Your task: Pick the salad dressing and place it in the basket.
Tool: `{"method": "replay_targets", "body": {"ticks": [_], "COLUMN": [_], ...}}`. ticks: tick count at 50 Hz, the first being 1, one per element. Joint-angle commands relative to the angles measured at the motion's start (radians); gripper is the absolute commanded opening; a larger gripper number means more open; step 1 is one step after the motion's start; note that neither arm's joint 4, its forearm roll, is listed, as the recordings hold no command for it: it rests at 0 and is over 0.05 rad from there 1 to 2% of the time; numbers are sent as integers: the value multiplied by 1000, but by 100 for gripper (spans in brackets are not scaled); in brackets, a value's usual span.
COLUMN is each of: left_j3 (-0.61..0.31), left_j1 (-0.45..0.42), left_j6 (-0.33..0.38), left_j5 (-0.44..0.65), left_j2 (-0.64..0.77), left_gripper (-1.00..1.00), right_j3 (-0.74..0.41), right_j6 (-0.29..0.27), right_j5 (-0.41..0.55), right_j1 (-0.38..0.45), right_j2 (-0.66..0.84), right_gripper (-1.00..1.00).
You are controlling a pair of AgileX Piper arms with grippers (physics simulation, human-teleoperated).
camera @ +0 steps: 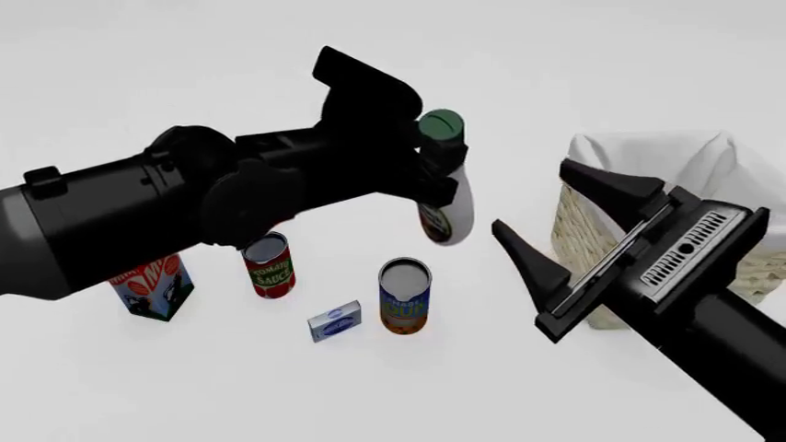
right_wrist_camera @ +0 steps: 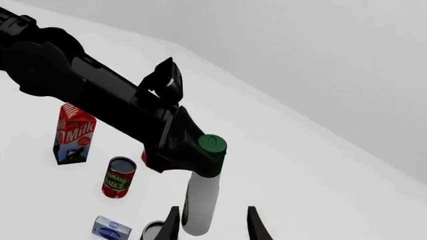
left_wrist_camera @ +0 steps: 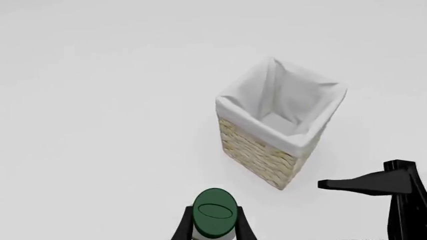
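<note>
The salad dressing (camera: 447, 204), a white bottle with a dark green cap (camera: 441, 124), hangs above the table, and my left gripper (camera: 433, 168) is shut on its neck. In the left wrist view the cap (left_wrist_camera: 215, 212) sits between the left gripper's (left_wrist_camera: 213, 229) fingers. The basket (camera: 639, 152), wicker with white lining, stands to the right of the bottle and is partly hidden by my right arm. It shows whole in the left wrist view (left_wrist_camera: 280, 127). My right gripper (camera: 532, 196) is open between bottle and basket, holding nothing. In the right wrist view the bottle (right_wrist_camera: 199, 200) hangs just beyond that gripper (right_wrist_camera: 213, 210).
On the table below the left arm stand a milk carton (camera: 147, 287), a tomato sauce can (camera: 268, 265), another can (camera: 406, 295) and a small blue-white box (camera: 334, 320). A right finger (left_wrist_camera: 370, 182) crosses the left wrist view beside the basket.
</note>
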Motion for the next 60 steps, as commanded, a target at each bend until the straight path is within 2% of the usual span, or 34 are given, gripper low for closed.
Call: {"method": "replay_targets", "body": {"ticks": [1,22,60], "left_j3": [-5,-6,1], "left_j1": [-13,-58,-79], "left_j6": [4,-31,-35], "left_j5": [1,25,31], "left_j2": [-11,-39,-58], "left_gripper": [-100,-100,-100], "right_j3": [-11,-10,-23], "right_j6": [-4,12,32], "right_j5": [-37,-105,-202], "right_j1": [20,16,55], "right_j2": [30,74,188], "right_gripper": [100,100,100]}}
